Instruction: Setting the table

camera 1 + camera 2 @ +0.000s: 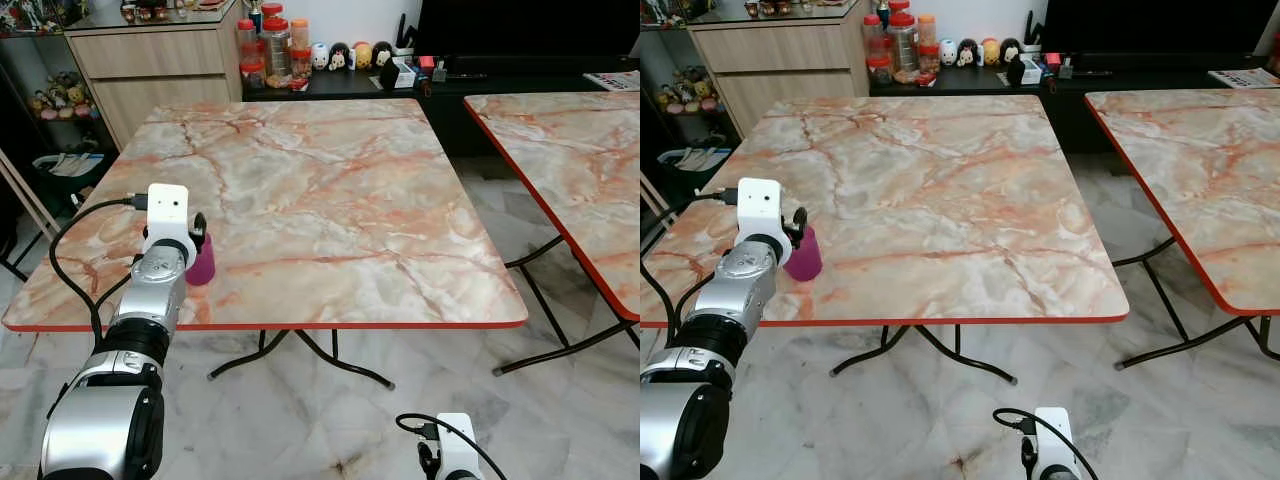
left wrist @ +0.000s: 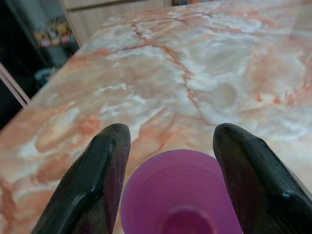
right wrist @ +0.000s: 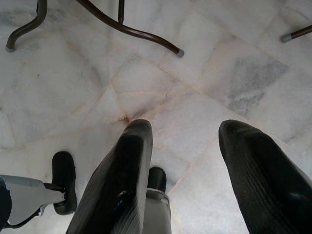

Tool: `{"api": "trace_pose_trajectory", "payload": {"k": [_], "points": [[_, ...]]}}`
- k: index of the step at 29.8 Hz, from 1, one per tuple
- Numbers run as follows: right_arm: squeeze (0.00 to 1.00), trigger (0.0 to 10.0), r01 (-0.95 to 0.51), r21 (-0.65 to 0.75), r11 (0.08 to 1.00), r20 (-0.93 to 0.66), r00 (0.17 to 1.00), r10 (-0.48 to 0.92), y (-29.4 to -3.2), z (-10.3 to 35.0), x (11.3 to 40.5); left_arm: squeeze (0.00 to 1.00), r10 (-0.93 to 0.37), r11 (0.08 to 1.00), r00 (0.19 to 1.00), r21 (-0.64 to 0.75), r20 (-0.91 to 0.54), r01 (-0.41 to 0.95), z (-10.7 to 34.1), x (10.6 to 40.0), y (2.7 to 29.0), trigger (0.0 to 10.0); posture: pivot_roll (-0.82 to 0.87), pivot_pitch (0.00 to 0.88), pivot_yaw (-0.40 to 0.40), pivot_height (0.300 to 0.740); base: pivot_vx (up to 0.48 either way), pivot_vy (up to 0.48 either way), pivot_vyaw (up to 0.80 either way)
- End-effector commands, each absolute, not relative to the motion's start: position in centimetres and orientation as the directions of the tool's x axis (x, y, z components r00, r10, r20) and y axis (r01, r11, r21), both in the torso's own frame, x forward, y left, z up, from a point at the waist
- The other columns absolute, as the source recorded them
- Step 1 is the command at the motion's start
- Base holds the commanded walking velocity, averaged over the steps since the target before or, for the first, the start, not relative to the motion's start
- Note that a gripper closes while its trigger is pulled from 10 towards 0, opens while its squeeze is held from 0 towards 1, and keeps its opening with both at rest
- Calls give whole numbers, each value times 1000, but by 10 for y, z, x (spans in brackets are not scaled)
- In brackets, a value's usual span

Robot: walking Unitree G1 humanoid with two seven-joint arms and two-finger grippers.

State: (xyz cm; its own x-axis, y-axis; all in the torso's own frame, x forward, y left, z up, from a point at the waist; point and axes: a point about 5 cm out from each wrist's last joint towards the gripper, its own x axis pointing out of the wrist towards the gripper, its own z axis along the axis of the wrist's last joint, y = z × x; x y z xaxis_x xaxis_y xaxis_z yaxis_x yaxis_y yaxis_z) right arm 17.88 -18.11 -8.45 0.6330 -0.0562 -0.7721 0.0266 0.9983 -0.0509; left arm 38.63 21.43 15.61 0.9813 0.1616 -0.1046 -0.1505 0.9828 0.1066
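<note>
One purple cup [image 1: 203,262] is standing upright near the front left edge of the marble-patterned table [image 1: 330,190], its mouth open and nothing showing inside it. The left gripper [image 2: 170,146] is reaching over that edge with its two black fingers [image 2: 92,185] spread on either side of the cup, a sliver of gap showing at each side. The right gripper [image 3: 183,165] is hanging low, fingers parted over the tiled floor [image 3: 204,73]. A second, matching table [image 1: 570,160] is standing well apart to the right.
</note>
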Motion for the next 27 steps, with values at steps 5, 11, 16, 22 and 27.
{"api": "trace_pose_trajectory", "payload": {"k": [5, 11, 16, 22, 27], "points": [[0, 10000, 30, -52, 998, -773, 632, -59, -184, -83, 181, 0, 171, 985, 980, -13, -100, -173, 157, 385, 226, 10000, -41, 0, 18, 740, 0, 0, 0], [0, 10000, 31, -56, 998, -769, 636, -63, -187, -83, 181, 0, 153, 982, 988, -117, 15, -150, 160, 376, 241, 10000, -27, 0, 6, 740, 0, 0, 0], [0, 10000, 51, -14, 999, -740, 671, -45, -181, -79, 187, 0, 221, 975, 960, -19, 173, -221, 151, 355, 250, 10000, -21, 0, 4, 740, 0, 0, 0], [0, 10000, 41, -12, 999, -738, 674, -37, -178, -80, 187, 0, 263, 964, 930, -22, 257, -266, 137, 335, 242, 10000, -18, 0, 0, 740, 0, 0, 0], [0, 10000, 40, -13, 999, -738, 673, -36, -179, -80, 186, 0, 239, 968, 919, -5, 315, -250, 135, 320, 237, 10000, 5, 0, -10, 740, 0, 0, 0]]}}
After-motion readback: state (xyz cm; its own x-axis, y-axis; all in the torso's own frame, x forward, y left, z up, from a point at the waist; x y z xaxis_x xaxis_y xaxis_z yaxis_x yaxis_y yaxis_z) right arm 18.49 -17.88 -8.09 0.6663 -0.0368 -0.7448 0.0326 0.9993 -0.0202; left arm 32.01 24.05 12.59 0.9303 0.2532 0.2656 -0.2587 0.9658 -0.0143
